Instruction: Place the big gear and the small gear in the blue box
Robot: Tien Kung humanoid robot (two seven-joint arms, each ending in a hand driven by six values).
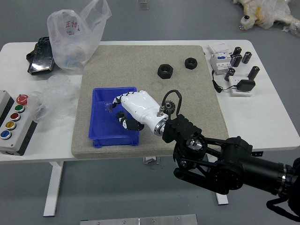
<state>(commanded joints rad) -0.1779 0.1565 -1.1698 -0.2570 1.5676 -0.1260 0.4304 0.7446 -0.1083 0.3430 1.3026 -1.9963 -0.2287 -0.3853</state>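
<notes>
My right hand [125, 112], white with black fingers, is over the right part of the blue box [96, 136], its fingers curled around a dark toothed gear [121, 114] that is mostly hidden. Another dark gear [169, 107] shows on the grey mat just behind my right wrist, partly covered by the arm and its cable. Which gear is the bigger one I cannot tell. A small shiny piece [108, 107] lies inside the box, left of the fingertips. The left arm is out of view.
Two black ring-shaped parts [165, 71] [191, 63] lie on the mat's far half. Plastic bags [70, 42] and a button panel [16, 124] are at the left. Black cylinders [247, 57] and white devices [220, 62] stand at the far right.
</notes>
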